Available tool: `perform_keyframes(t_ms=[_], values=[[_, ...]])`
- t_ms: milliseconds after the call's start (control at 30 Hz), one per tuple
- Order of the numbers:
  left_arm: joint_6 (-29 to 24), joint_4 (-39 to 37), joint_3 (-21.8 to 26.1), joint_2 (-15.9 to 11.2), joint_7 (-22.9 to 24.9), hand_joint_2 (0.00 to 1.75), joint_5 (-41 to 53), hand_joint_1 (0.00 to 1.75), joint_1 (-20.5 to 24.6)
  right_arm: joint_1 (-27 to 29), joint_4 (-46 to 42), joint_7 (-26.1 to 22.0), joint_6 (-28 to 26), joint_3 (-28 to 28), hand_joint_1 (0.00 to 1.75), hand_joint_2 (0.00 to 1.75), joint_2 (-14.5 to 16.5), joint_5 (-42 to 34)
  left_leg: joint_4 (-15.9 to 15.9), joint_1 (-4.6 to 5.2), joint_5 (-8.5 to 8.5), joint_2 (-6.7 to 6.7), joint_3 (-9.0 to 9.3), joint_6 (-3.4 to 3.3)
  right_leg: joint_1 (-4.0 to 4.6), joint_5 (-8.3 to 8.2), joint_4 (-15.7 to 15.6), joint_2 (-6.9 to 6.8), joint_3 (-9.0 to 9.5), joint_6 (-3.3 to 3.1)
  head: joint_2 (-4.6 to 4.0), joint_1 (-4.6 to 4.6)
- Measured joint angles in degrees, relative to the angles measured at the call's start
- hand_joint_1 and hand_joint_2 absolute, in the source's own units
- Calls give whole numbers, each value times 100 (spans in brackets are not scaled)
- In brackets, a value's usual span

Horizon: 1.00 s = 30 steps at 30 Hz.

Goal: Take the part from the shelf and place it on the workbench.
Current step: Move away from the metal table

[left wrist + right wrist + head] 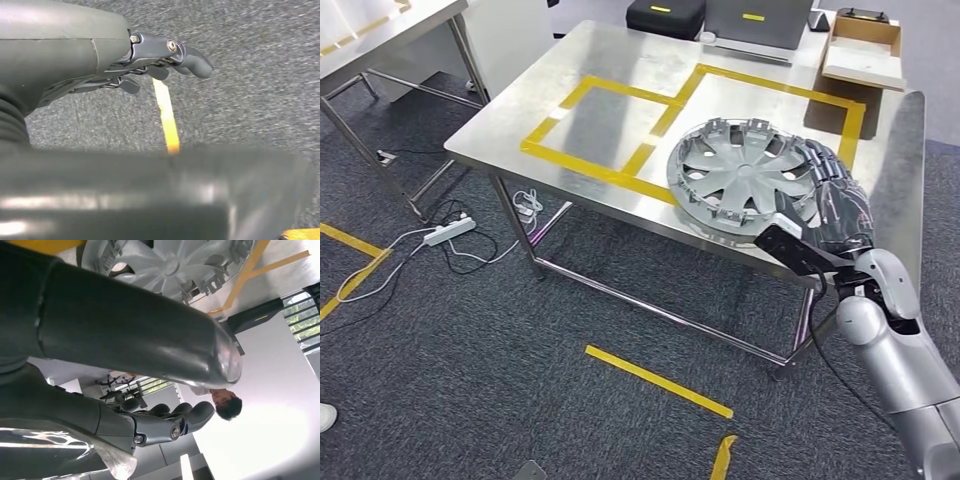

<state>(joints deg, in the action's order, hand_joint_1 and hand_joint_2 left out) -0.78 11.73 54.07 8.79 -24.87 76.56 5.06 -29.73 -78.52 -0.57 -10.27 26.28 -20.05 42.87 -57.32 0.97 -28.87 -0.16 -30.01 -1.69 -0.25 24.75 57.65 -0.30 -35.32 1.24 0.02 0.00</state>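
The part, a silver hubcap [739, 175], lies flat on the steel workbench [546, 100], partly over the yellow tape outline [599, 170] and close to the front edge. My right hand [837, 205] is at the hubcap's right rim, back of the hand up. In the right wrist view the hubcap [170, 260] lies beyond the thick thumb [132, 335], while the dark fingers [177, 420] curl on the other side with nothing between them. My left hand [166, 60] hangs over the grey carpet, fingers stretched out and holding nothing.
A black case [666, 15], a grey case [754, 22] and a cardboard box [865, 50] sit along the bench's far edge. A power strip [448, 232] with cables lies on the floor to the left. Yellow tape [660, 382] marks the carpet. Another table [365, 40] stands far left.
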Motion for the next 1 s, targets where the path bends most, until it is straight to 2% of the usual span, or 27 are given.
perform_keyframes(t_ms=[33, 67, 100, 167, 200, 233, 267, 300, 333, 400, 433, 467, 533, 567, 600, 633, 700, 733, 767, 800, 900, 933, 1000], values=[[1, 0, 0, 1, -1, 0, 2, 0, -7, 15, -3, 0, 0, -5, 0, 0, -5, -1, 26, -2, 45, 4, -12, -26, -11, 10, 10, 3, -23, 33, 0, -1], [1, 0, 0, 1, -1, 0, 4, 0, -9, 25, -8, 0, 0, -12, 0, 0, -16, -1, 55, -8, 96, 9, -33, -61, -18, 96, 83, 8, -75, 60, 0, 4], [1, 0, 0, 0, -1, 0, 5, 0, -6, 31, -14, 1, 0, -22, 0, 0, -31, -1, 83, -19, 150, 14, -66, -94, -21, 256, 262, 14, -162, 83, 0, 12], [2, 1, 0, -1, -1, 0, 6, 0, 2, 48, -21, 2, 0, -41, 0, 0, -53, -1, 92, -24, 231, 19, -160, -136, -28, 727, 953, 21, -428, 115, 0, 24], [3, 1, 0, 0, -1, 0, 6, 0, 1, 65, -23, 2, 1, -47, 0, 0, -56, -1, 88, -24, 266, 19, -211, -140, -31, 907, 1327, 22, -545, 132, 0, 26], [5, 1, 0, 1, -1, 0, 6, 0, -3, 84, -24, 2, 1, -49, 0, 0, -57, -1, 85, -24, 300, 19, -259, -137, -35, 993, 1569, 21, -596, 146, 0, 25], [9, 1, 0, 2, -1, 0, 6, 0, -8, 99, -25, 2, 1, -49, 0, 0, -57, -1, 79, -25, 330, 19, -305, -130, -40, 974, 1602, 20, -546, 158, 0, 26], [11, 1, 0, 4, -1, 0, 7, 0, -12, 106, -27, 2, 1, -50, 0, 0, -57, -1, 71, -27, 357, 19, -345, -121, -46, 861, 1395, 19, -373, 164, 0, 26], [13, 1, 0, 7, -1, 0, 7, 0, -13, 106, -31, 2, 1, -53, 0, 0, -57, -1, 58, -31, 379, 18, -378, -107, -52, 703, 999, 16, -99, 167, 0, 26], [14, 1, 0, 8, -1, 0, 7, 0, -9, 98, -44, 2, -2, -62, 0, 0, -58, -7, 22, -20, 414, 15, -439, -66, -49, 518, 207, 20, 425, 148, 1, 22], [14, 1, 0, 7, -1, 0, 7, 0, -6, 97, -53, 3, -4, -68, 0, 0, -61, -14, 0, -11, 433, 13, -464, -38, -44, 491, -10, 26, 559, 125, 1, 25], [14, 1, 0, 5, -1, 0, 7, 0, -6, 100, -59, 4, -6, -73, 0, 0, -63, -21, -17, -3, 457, 10, -487, -10, -35, 497, -75, 33, 592, 96, 1, 22], [14, 1, 0, 3, -1, 0, 7, 0, -10, 106, -63, 6, -8, -84, 0, 0, -69, -31, -50, -6, 472, 5, -524, 49, -38, 449, -70, 35, 542, 18, 0, 27], [14, 1, 0, 2, -1, 0, 7, 0, -11, 106, -67, 7, -9, -89, 0, 0, -69, -33, -105, -13, 403, 4, -557, 81, -43, 421, -68, 31, 517, -26, 0, 20], [14, 1, 0, 1, -1, 0, 7, 0, -12, 105, -71, 8, -9, -96, 0, 0, -69, -33, -257, -22, 255, 2, -619, 115, -49, 388, -73, 23, 489, -75, 0, 19], [14, 1, 0, 1, -1, 0, 7, 0, -12, 103, -75, 8, -9, -101, 0, 0, -69, -33, -529, -37, 34, 1, -718, 147, -52, 352, -76, 15, 455, -116, 0, 13], [15, 1, -1, 2, -1, 0, 8, 0, -12, 105, -79, 9, -8, -105, 0, 0, -69, -33, -1295, -66, -414, 2, -961, 191, -37, 283, -69, 8, 363, -156, 0, 8], [15, 1, -1, 2, -1, 0, 9, 0, -12, 106, -79, 9, -7, -105, 0, 0, -69, -33, -1576, -76, -531, 2, -1024, 201, -29, 248, -62, 7, 311, -160, 0, 7], [16, 1, -2, 2, -1, 0, 10, 0, -11, 107, -79, 9, -7, -106, 0, 0, -69, -33, -1671, -82, -542, 2, -1000, 201, -23, 215, -52, 7, 257, -159, 0, 7], [16, 1, -3, 3, -1, 0, 12, 0, -10, 108, -79, 9, -7, -108, 0, 0, -69, -33, -1530, -84, -448, 2, -864, 192, -17, 186, -41, 9, 208, -154, 0, 7], [16, 1, -4, 0, -1, 0, 15, 0, 5, 105, -86, 9, -8, -132, 0, 0, -69, -33, -404, -67, -88, -1, -144, 112, -3, 113, -9, 10, 106, -117, 0, 12], [16, 1, -4, -2, -1, 0, 15, 0, 10, 103, -88, 8, -8, -141, 0, 0, -70, -33, -148, -53, -40, -2, 0, 87, -2, 86, -5, 8, 88, -91, 0, 13], [16, 1, -4, -2, -1, 0, 25, 0, 14, 103, -89, 6, -7, -150, 0, 0, -71, -34, -8, -20, 1, -1, 47, 52, -13, 20, -11, 5, 59, -18, 0, 15]])
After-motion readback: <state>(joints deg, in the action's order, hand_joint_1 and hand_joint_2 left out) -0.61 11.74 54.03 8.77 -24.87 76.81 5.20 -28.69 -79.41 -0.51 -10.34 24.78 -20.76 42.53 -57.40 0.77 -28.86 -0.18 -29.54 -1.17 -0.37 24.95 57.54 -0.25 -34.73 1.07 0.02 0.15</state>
